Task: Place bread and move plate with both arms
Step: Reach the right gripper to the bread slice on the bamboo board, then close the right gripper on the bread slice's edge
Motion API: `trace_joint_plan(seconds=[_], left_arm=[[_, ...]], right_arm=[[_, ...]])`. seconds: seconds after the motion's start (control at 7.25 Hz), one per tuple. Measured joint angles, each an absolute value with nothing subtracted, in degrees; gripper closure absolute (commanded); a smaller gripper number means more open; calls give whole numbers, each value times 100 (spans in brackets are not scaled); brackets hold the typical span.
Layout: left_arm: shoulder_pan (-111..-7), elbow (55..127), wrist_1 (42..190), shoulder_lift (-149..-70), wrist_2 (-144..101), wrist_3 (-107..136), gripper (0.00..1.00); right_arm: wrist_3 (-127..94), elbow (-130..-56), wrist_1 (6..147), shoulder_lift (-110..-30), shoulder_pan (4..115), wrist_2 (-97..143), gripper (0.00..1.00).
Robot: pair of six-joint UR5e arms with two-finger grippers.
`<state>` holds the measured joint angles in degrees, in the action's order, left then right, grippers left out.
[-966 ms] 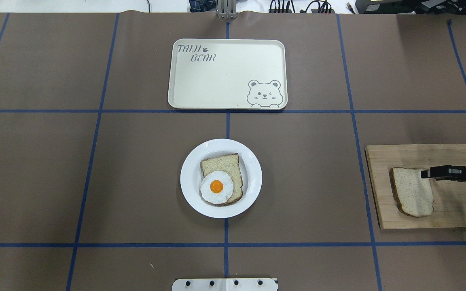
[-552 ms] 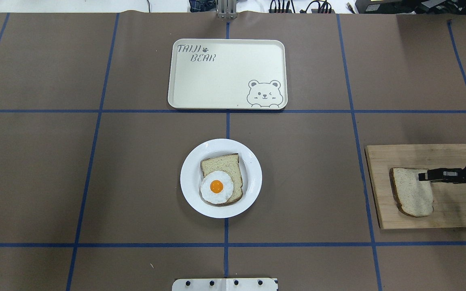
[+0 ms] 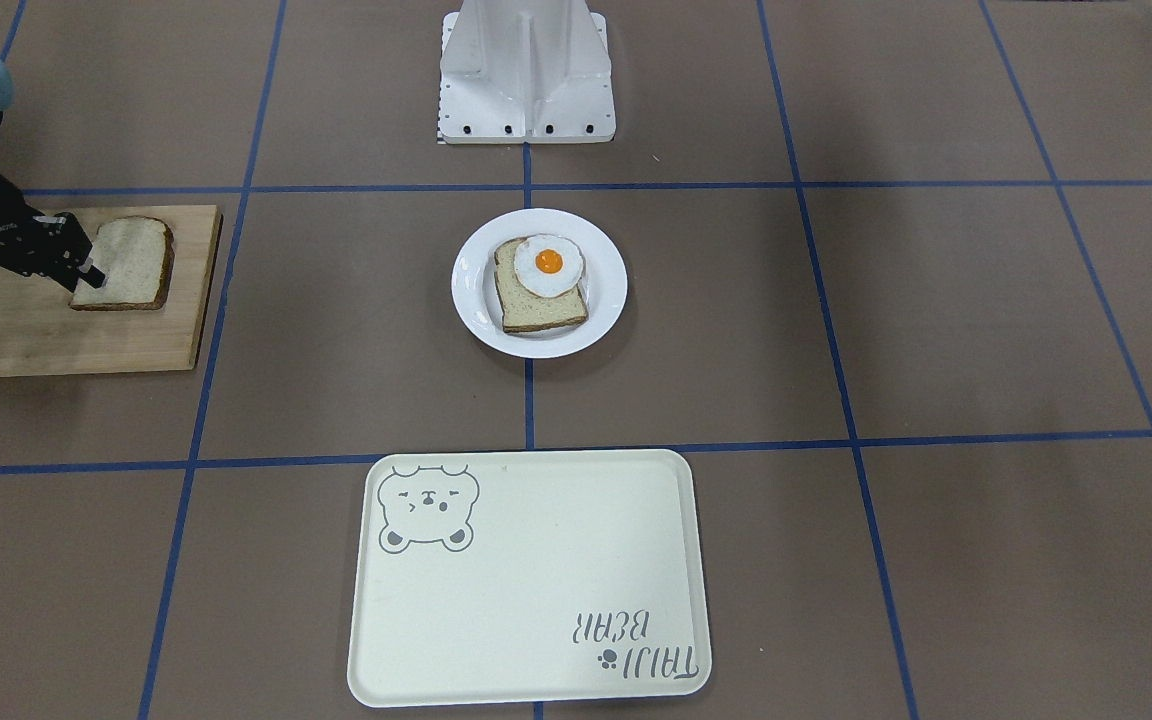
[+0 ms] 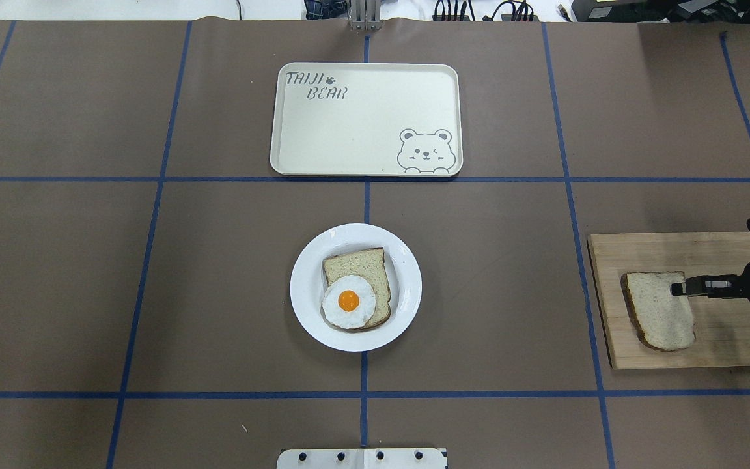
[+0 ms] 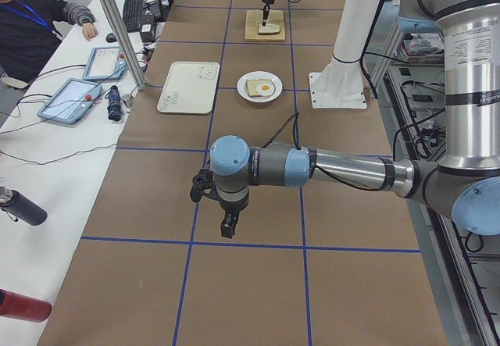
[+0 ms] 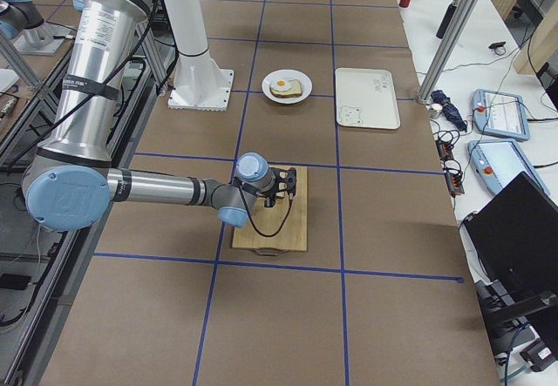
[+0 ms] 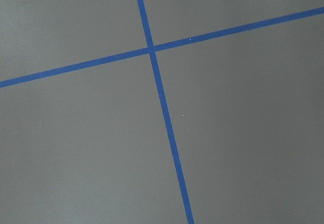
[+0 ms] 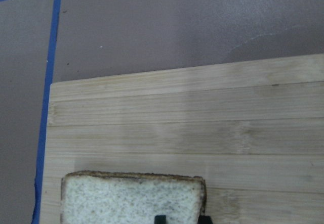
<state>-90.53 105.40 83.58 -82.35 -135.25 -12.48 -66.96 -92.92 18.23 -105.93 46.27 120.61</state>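
Observation:
The bread (image 4: 656, 312) lies flat on a wooden board (image 4: 733, 339) at the table's right. My right gripper (image 4: 676, 288) is at the bread's far right corner, jaws close together on its crust edge. The right wrist view shows the bread (image 8: 126, 198) with one fingertip (image 8: 161, 218) over it and the other at its right edge. The white plate (image 4: 409, 260) sits at the table's middle and holds a like slice with a fried egg (image 4: 347, 301). My left gripper (image 5: 228, 226) hangs over bare table far off, and I cannot tell whether it is open.
The cream bear tray (image 4: 349, 130) lies beyond the plate, on the far side from me. The white robot base (image 3: 526, 70) stands on the near side. Blue tape lines cross the brown table. An operator sits by the table's far side in the exterior left view.
My right gripper has shifted a little to the left on the board. The bread's left edge has slid slightly left with it. Plate and tray have not moved.

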Motion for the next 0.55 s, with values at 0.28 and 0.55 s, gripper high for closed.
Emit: trace_joint_plan(seconds=[0.28, 0.55], left_arm=[[-9053, 10539, 8358, -8233, -13523, -1248, 2], [-9053, 10540, 8358, -8233, -13520, -1248, 2]], right_arm=[[-6508, -9321, 1822, -10619, 4618, 12084, 100], [-6438, -9358, 1820, -10626, 4661, 12206, 100]])
